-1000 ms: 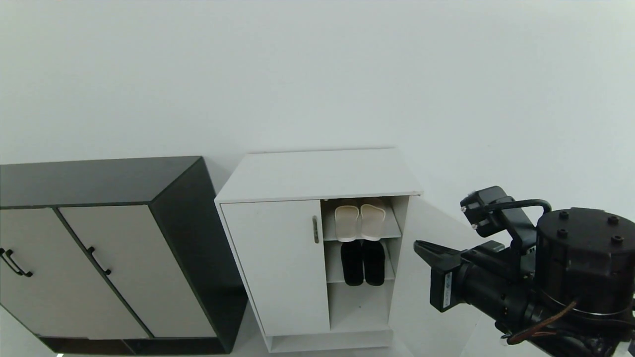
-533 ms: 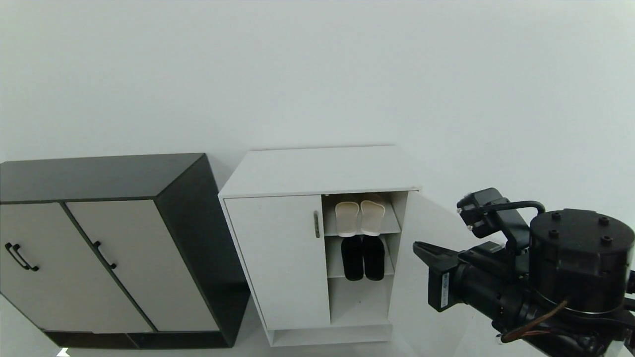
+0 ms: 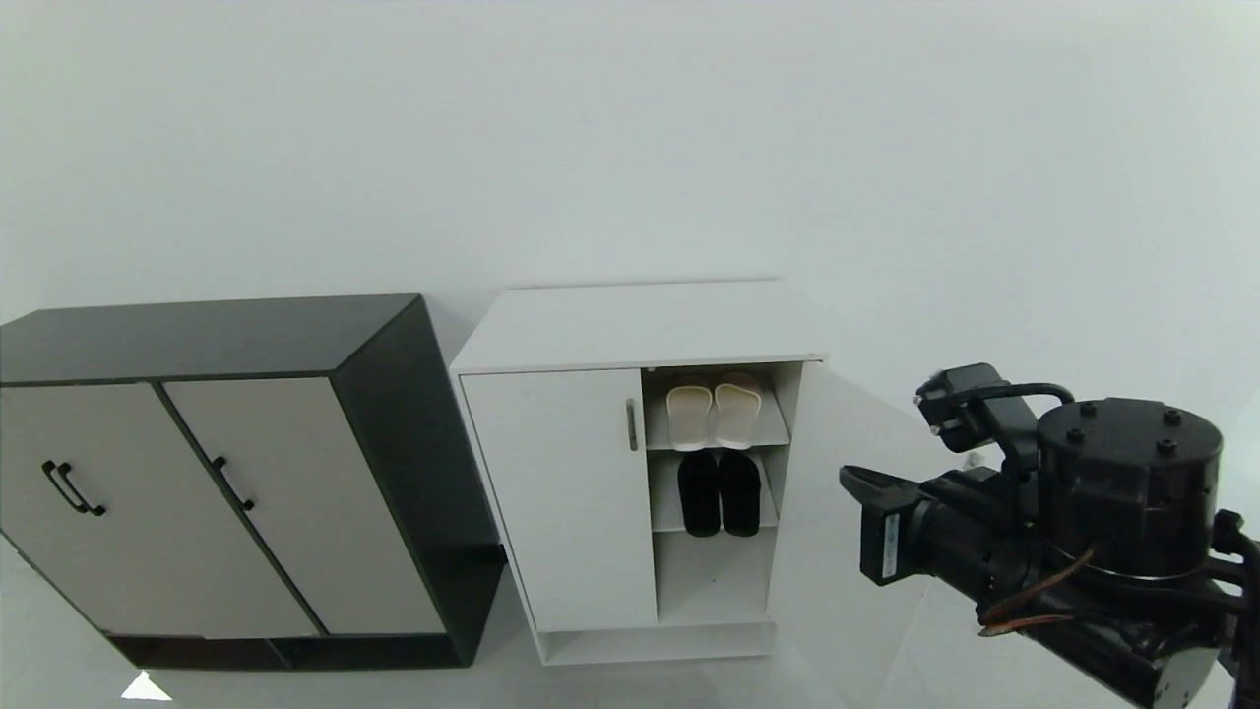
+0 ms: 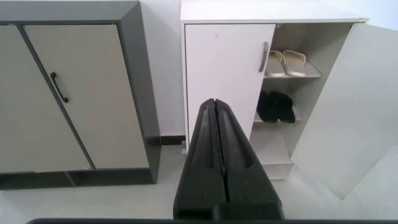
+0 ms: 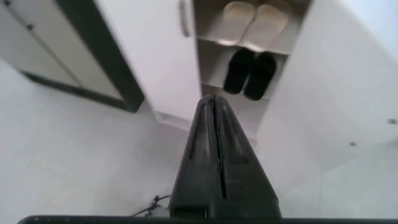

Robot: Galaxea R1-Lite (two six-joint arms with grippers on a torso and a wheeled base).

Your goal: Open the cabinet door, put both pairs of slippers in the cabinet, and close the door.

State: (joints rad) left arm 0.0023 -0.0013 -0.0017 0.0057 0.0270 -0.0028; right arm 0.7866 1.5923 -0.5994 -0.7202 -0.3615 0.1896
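Note:
The white cabinet (image 3: pixel 630 325) stands against the wall, its left door (image 3: pixel 556 492) shut and its right door (image 4: pixel 348 106) swung wide open. A white pair of slippers (image 3: pixel 714 414) lies on the upper shelf. A black pair of slippers (image 3: pixel 719 492) lies on the shelf below it. The bottom compartment (image 3: pixel 714 581) holds nothing. My right gripper (image 3: pixel 851 478) hangs to the right of the cabinet, in front of the open door, apart from it. It is shut with nothing in it (image 5: pixel 213 99). My left gripper (image 4: pixel 215 102) is shut and empty too, pointing at the cabinet's shut door from a distance.
A black cabinet (image 3: pixel 197 335) with three grey doors (image 3: pixel 246 502) stands directly left of the white one. A plain wall runs behind both. Bare floor (image 5: pixel 74 162) lies in front of the cabinets.
The whole head picture has shifted: both cabinets sit slightly farther right and higher, so the camera moved. Slippers and doors are unchanged. Both grippers stay shut.

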